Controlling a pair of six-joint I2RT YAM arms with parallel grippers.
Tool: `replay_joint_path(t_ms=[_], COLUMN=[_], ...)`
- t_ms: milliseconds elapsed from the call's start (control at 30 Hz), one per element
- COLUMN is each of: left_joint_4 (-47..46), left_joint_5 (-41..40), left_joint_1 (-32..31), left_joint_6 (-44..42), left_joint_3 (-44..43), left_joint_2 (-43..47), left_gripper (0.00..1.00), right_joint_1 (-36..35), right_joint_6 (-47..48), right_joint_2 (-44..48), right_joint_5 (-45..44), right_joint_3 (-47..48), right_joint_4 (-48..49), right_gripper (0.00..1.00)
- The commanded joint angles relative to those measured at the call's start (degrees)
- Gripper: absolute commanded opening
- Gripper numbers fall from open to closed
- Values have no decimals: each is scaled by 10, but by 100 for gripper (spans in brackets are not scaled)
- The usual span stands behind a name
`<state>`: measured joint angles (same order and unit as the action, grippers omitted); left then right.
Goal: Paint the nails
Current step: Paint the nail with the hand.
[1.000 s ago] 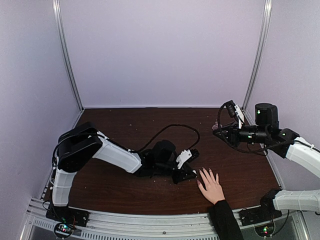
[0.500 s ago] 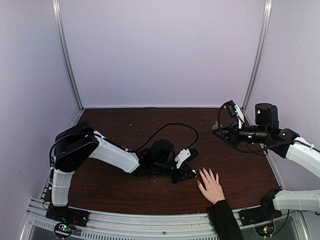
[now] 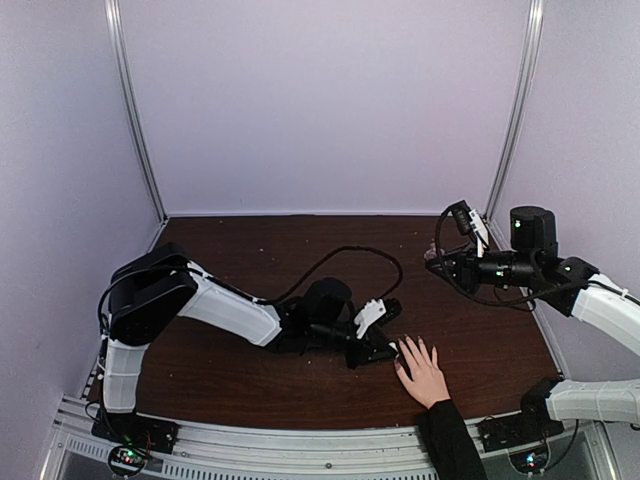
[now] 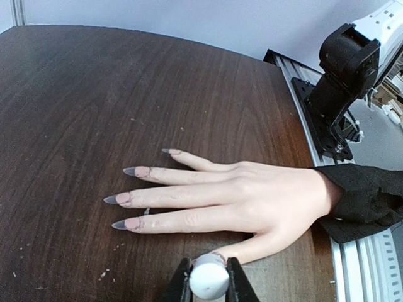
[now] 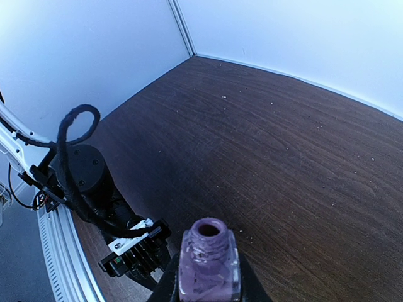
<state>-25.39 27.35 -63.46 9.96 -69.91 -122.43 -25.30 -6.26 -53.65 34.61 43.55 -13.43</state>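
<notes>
A light-skinned hand (image 4: 252,195) with a black sleeve (image 4: 368,198) lies flat on the dark wooden table, fingers spread. Its long pointed nails (image 4: 118,224) are grey at the tips. My left gripper (image 4: 209,284) is shut on a pale round cap (image 4: 209,280), which sits right over the thumb's tip and hides the thumb nail. From above, the left gripper (image 3: 388,350) touches the thumb side of the hand (image 3: 425,372). My right gripper (image 5: 209,283) is shut on an open clear bottle (image 5: 209,264) of purple polish, raised at the far right (image 3: 432,258).
A black cable (image 3: 350,255) loops over the table behind the left arm. An aluminium rail (image 3: 300,440) runs along the near edge. The right arm's black base (image 4: 343,69) stands beside the sleeve. Pale walls close in the table's left, back and right sides.
My left gripper with the cap has shifted slightly right, closer onto the thumb. The right arm and the hand have not moved.
</notes>
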Motion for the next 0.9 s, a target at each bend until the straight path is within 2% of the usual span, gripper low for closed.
replay_joint_path(t_ms=[0, 867], left_joint_4=[-11, -19], left_joint_5=[11, 12], left_joint_1=[-4, -7], left_joint_6=[-10, -4], left_joint_3=[-15, -9], left_joint_2=[-4, -15], left_gripper=[0, 0], right_joint_1=[3, 3], right_joint_6=[-4, -3], right_joint_2=[11, 11], right_joint_5=[-3, -5], right_joint_3=[-4, -5], right_joint_4=[19, 17], right_gripper=[0, 0])
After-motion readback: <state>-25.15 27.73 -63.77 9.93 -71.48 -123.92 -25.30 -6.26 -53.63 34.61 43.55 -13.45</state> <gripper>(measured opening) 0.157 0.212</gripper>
